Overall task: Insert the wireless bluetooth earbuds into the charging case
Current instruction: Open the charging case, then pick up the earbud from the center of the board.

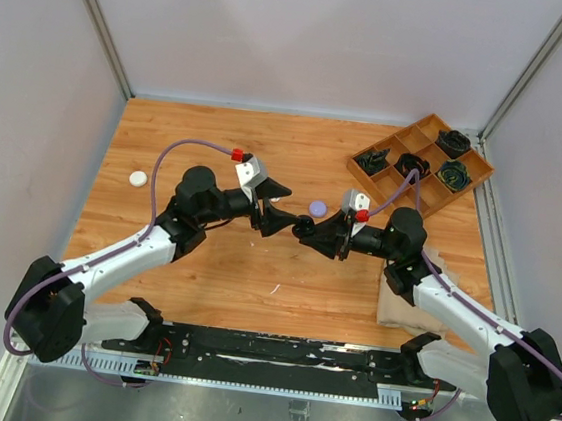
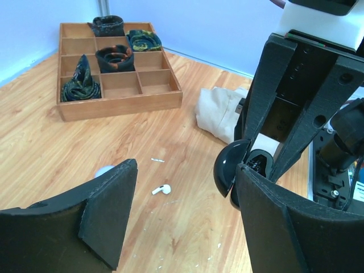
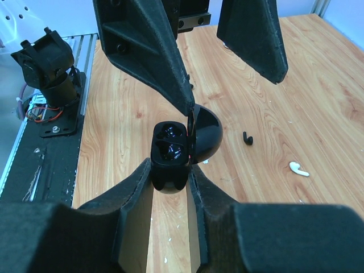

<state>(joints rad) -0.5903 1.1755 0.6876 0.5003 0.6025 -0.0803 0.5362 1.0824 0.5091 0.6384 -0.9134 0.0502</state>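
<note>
Our right tool [image 3: 170, 173] is clenched on the black charging case [image 3: 169, 152], gripping its lower body from both sides and holding it above the table [image 3: 318, 96]. The lid [image 3: 206, 135] hangs open to one side and the two wells face up. They look glossy and dark, and we cannot tell whether a bud already sits in either.

Our left tool [image 2: 187, 168] is released, with its fingers [image 3: 151, 51] spread wide just beyond the case and nothing between them.

Two buds lie loose on the table. In the right wrist view the black earbud [image 3: 247, 138] is near the case on its lid side. The white earbud [image 3: 298, 169] lies further out the same way, with its stem slanting away from the case. In the left wrist view the white earbud [image 2: 161, 189] sits almost under the gap between the spread fingers, its long axis running diagonally across that gap. The black one does not show there.

We judge the left arm to be the one to fetch, since it is free and hangs nearly above the white bud. Its fingers would need turning to close across the stem.
</note>
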